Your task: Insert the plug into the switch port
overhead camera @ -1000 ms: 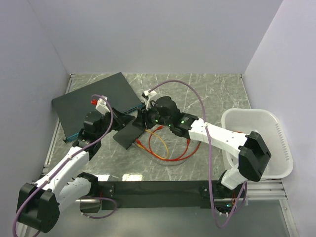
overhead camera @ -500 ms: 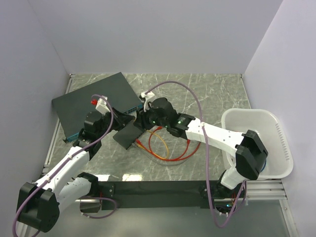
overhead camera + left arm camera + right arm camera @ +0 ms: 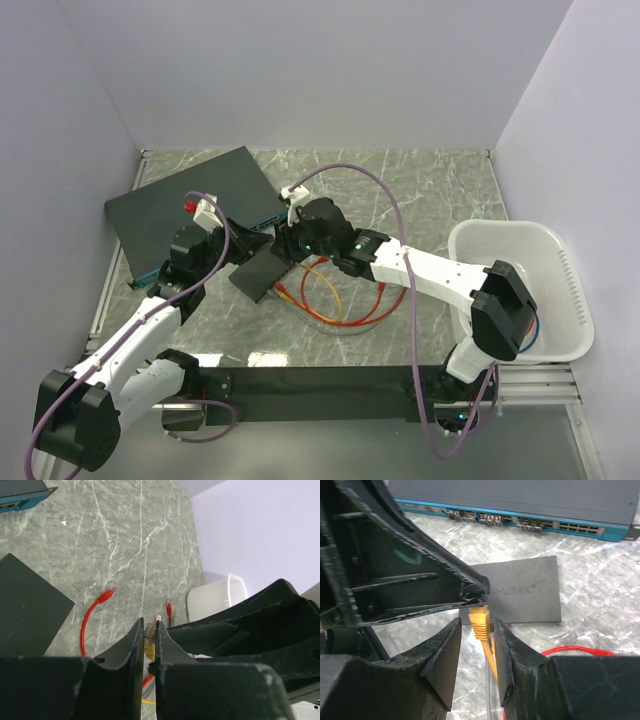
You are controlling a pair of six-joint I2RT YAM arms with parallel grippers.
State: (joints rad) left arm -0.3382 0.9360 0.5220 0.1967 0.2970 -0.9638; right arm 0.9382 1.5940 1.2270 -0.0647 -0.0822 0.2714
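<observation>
- Plug (image 3: 480,621), yellow, is up off the table (image 3: 600,580), pinched at one end by my left gripper (image 3: 148,626), which is clamped tight on it.
- My right gripper (image 3: 476,626) brackets it, jaws narrow with a slim gap each side; no grip yet.
- Small black box (image 3: 525,595) lies flat just beyond the plug; I can't see its switch port.
- Done: pickup. Left, I'd judge: handover, alignment, insertion.
</observation>
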